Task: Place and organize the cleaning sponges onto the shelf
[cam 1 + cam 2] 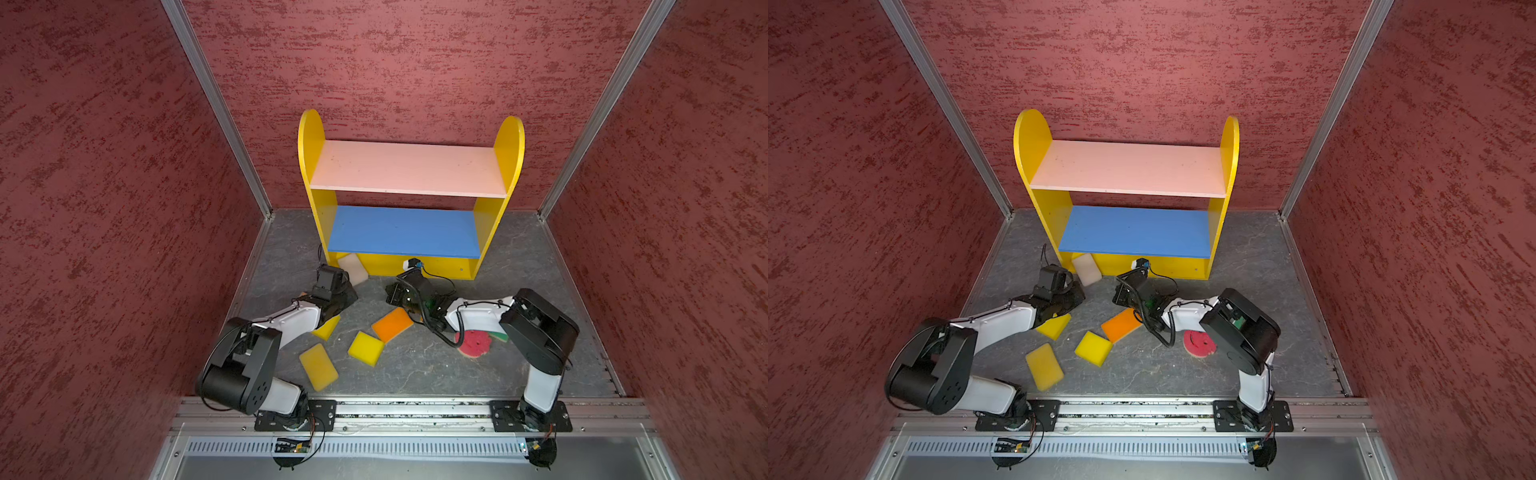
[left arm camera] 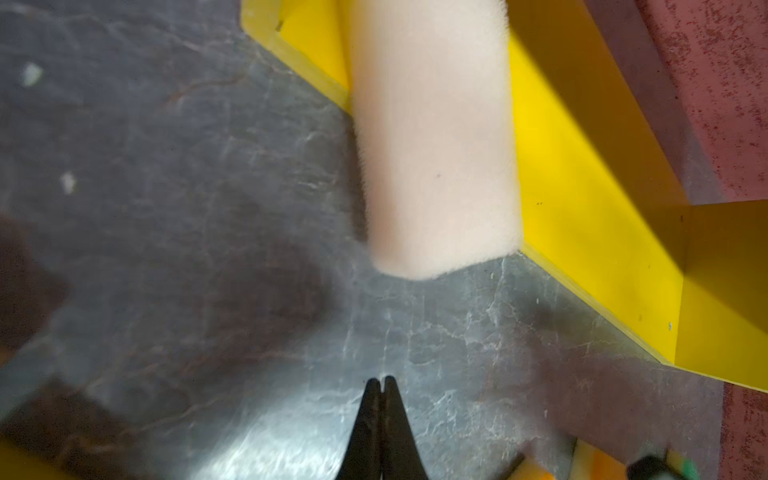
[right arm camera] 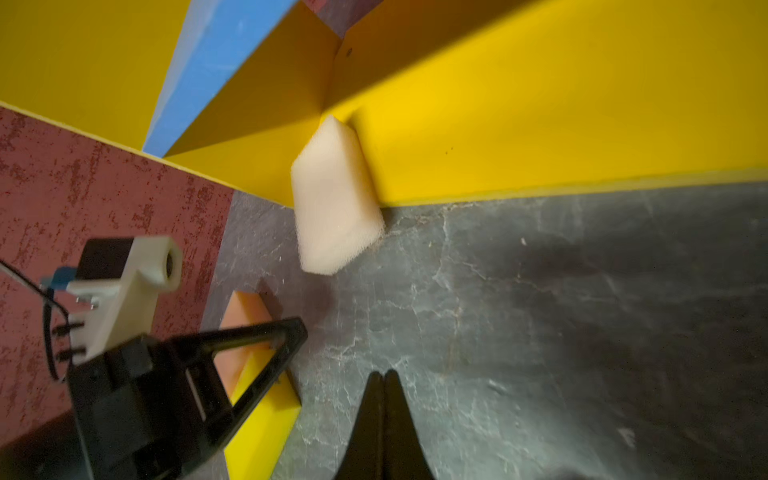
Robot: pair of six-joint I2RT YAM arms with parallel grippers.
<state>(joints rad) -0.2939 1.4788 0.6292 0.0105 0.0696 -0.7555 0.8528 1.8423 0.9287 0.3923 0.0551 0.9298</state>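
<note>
Cream rectangular foam sponge (image 2: 436,145) lay partly on the yellow three-tier shelf (image 1: 316,137), partly over the grey tabletop (image 2: 208,208); left hand (image 2: 381,380) and right hand (image 3: 384,374) were fully closed, empty.

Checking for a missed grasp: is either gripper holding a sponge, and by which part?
Nothing is held: the left gripper and the right gripper are shut, empty; the cream sponge lies free.

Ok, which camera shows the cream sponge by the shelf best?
The right wrist view: the cream sponge shows whole, lying across the shelf's front edge. The left wrist view crops it; both top views show it small, partly hidden.
</note>
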